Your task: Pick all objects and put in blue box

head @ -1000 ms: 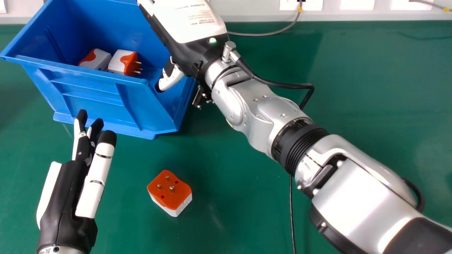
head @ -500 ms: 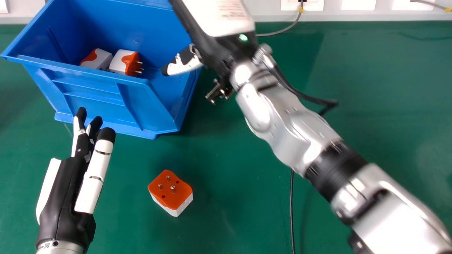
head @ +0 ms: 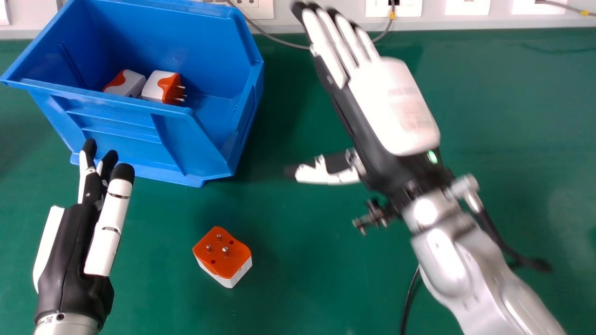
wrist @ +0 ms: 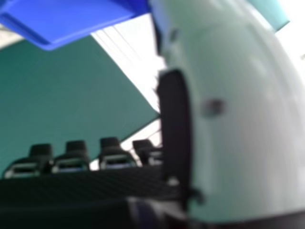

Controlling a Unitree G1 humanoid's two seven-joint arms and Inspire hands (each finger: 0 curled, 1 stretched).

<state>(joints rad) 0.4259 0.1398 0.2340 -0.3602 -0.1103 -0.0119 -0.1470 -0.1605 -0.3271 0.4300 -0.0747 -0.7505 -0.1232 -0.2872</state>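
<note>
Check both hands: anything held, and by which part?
Nothing held. Left hand and right hand are empty, fingers extended; one adapter lies on the table.

With its back turned up, the right hand (head: 391,109) is held to the right of the blue box (head: 116,123), fingers straight, thumb spread boxward. The left hand (head: 70,260) is held on the box's near side, its fingers extended boxward.

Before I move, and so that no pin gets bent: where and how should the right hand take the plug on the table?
Probably by two opposite sides of the plug, the right hand coming from above. It is a blocky piece lying with its pins up, so its top looks awkward to grip, while nothing stands against its sides.
</note>
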